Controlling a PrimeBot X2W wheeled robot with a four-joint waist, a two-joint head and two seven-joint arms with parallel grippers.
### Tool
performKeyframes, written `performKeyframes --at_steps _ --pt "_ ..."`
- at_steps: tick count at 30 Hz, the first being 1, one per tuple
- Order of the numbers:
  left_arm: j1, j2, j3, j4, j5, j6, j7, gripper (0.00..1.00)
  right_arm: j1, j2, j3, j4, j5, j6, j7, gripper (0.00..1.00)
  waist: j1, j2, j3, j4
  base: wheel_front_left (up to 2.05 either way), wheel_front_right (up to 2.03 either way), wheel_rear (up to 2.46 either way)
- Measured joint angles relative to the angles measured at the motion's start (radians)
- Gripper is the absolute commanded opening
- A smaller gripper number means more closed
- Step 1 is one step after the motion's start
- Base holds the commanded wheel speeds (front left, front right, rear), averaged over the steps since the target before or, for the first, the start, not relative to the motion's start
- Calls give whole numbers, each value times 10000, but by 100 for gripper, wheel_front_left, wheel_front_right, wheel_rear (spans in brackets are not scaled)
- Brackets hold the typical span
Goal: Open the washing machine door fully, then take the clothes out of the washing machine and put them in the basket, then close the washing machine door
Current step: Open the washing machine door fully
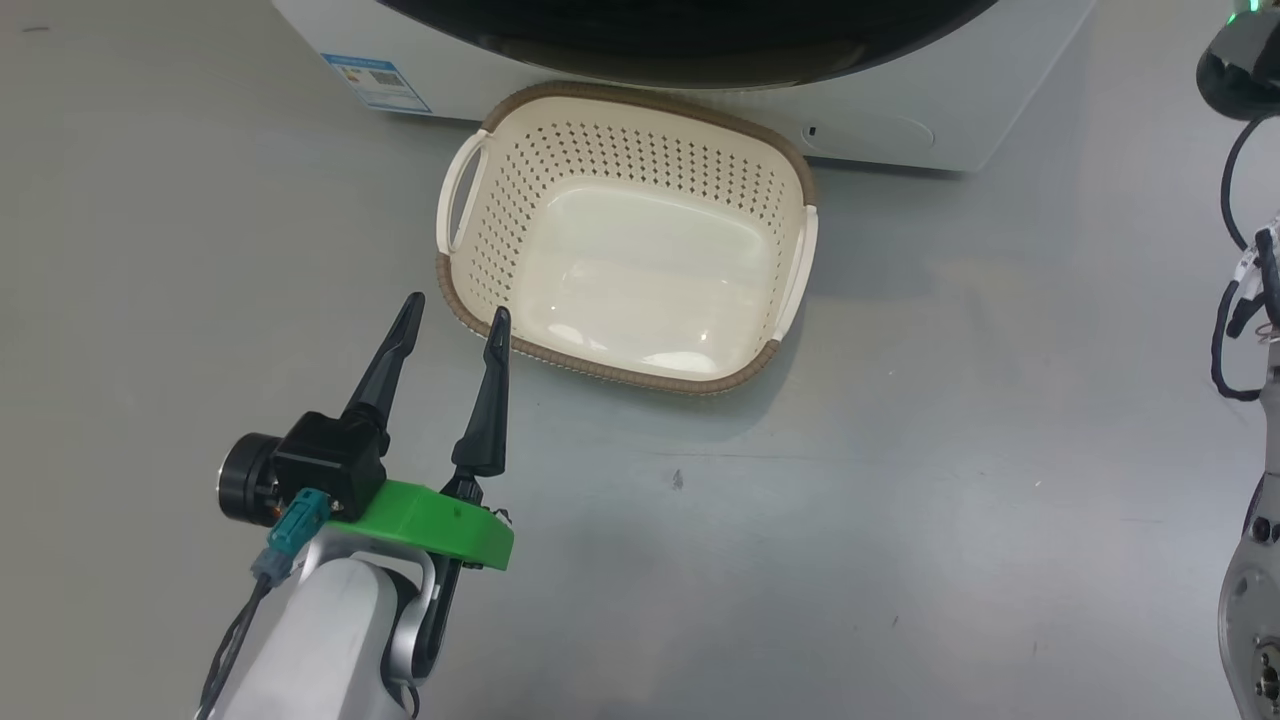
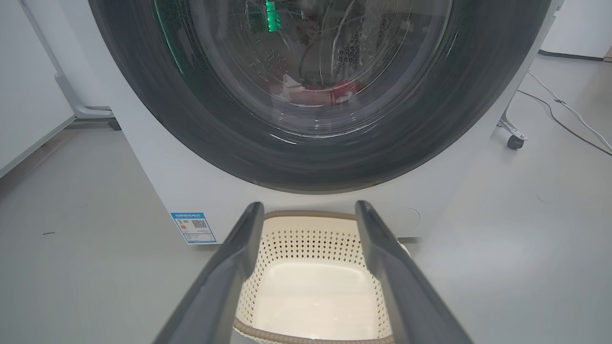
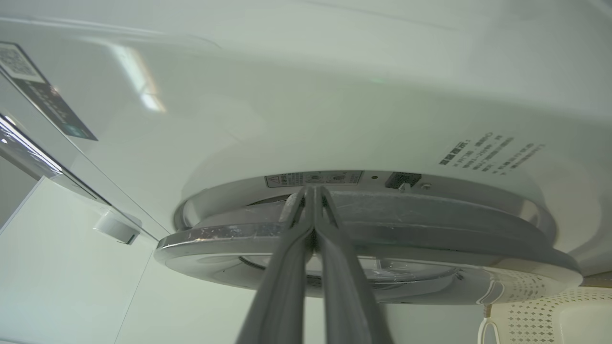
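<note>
The washing machine (image 1: 960,100) stands ahead with its black-rimmed washing machine door (image 2: 215,124) facing me. Through the glass, red clothes (image 2: 342,90) lie in the drum. The cream basket (image 1: 470,270) sits empty on the floor in front of the machine. My left gripper (image 1: 455,310) hovers open just left of the basket's near corner, nothing between its fingers; in the left wrist view the left gripper (image 2: 308,210) points at the basket (image 2: 306,239). My right gripper (image 3: 311,191) is shut, its tips at the gap between the door's edge (image 3: 430,215) and the white front (image 3: 287,95).
A blue label (image 1: 378,82) marks the machine's lower left corner. A wheeled stand (image 2: 515,142) and a cable (image 2: 559,105) lie to the machine's right, a white panel (image 2: 28,95) to its left. My right arm (image 1: 1250,300) rises along the right edge.
</note>
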Motion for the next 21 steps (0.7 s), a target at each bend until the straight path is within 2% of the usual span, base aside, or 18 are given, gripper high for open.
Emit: performKeyframes --at_steps 9,21 --pt "-122 -33 -132 153 54 -19 0 100 -1127 -102 533 573 -40 -222 681 0 0 0 204 310 0 0 0" --pt "-316 -84 -211 205 73 -102 0 100 -2090 -497 740 1446 -240 -598 1039 0 -1 0 358 646 0 0 0"
